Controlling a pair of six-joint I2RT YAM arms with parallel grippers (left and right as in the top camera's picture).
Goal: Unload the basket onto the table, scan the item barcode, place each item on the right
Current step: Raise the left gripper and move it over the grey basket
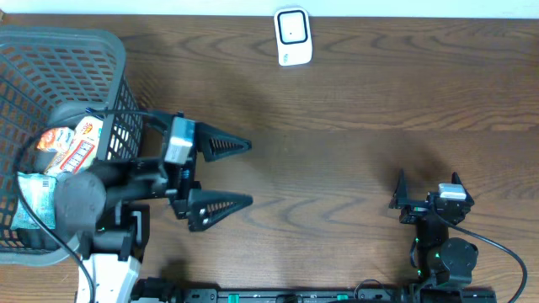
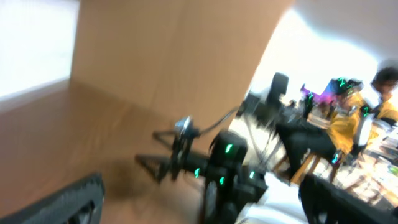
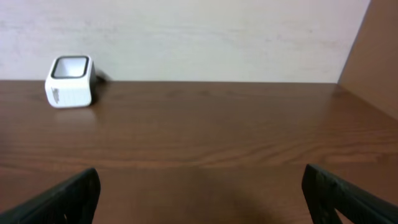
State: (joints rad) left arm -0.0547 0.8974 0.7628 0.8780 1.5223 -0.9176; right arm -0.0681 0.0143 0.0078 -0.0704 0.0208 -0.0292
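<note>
**Both grippers wide open, items lying in the basket**

You are looking down on a brown wood-grain table (image 1: 354,101) with a grey plastic mesh basket (image 1: 93,46) sitting at its left end. Inside the basket, an orange and white snack packet (image 1: 72,145) is lying against the right-hand wall. A green foil packet (image 1: 34,202) is lying just beside it, toward the near edge. The print on both is too small for you to pick out a barcode.

Your left gripper (image 1: 250,172) is sitting just right of the basket, over bare wood and pointing toward the table's right end. Its jaws are standing wide apart with nothing between them. Your right gripper (image 1: 429,183) is waiting near the front right of the table, well apart from the left one and pointing toward the far edge. Its jaws are also spread wide and are gripping nothing.

The white box-shaped barcode scanner (image 1: 294,36) is standing at the far edge near the middle, well apart from both grippers and from the basket. In your right wrist view it is showing at the upper left against the pale wall (image 3: 186,37), with the black fingertips (image 3: 68,199) framing the bottom corners. Your left wrist view is coming through blurred, so only the right arm (image 2: 224,168) across the table is making sense there.
</note>
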